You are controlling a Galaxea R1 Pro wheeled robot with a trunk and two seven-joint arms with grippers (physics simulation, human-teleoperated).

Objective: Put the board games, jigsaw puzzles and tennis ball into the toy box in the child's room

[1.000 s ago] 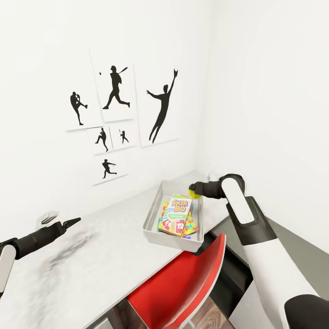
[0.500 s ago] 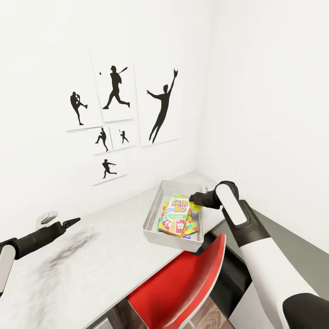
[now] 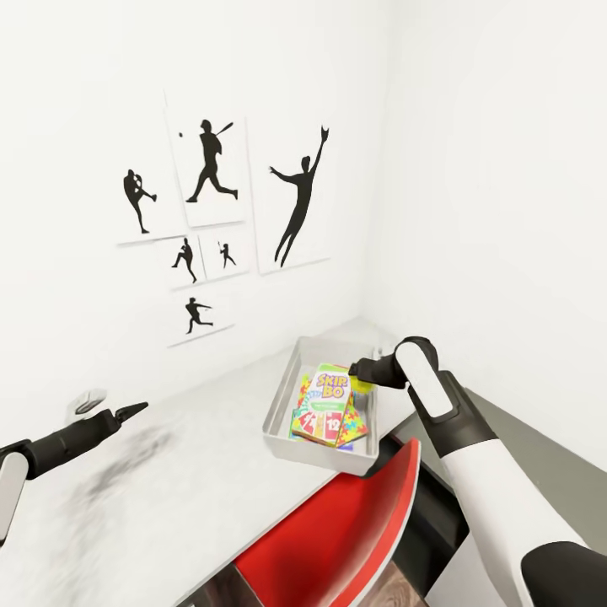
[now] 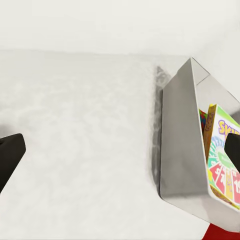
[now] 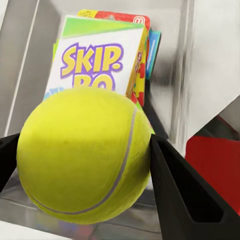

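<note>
While the toy box (image 3: 285,403) is sitting at the table's (image 3: 169,497) 3 o'clock edge, with a red chair (image 3: 337,539) tucked in at 5 o'clock, we are seeing bare tabletop stretching toward 9 o'clock. Our right arm is bending at the elbow and reaching toward 10 o'clock, the right gripper (image 3: 362,381) clamping the tennis ball (image 5: 85,155) just above the box's right rim, over the yellow-green board game (image 3: 327,388). The left gripper (image 3: 131,410) is open and empty.

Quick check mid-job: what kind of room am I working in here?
Likely a child's bedroom or playroom: sports silhouette posters on the white wall, a red chair at a pale desk, and a grey toy box holding games.
</note>
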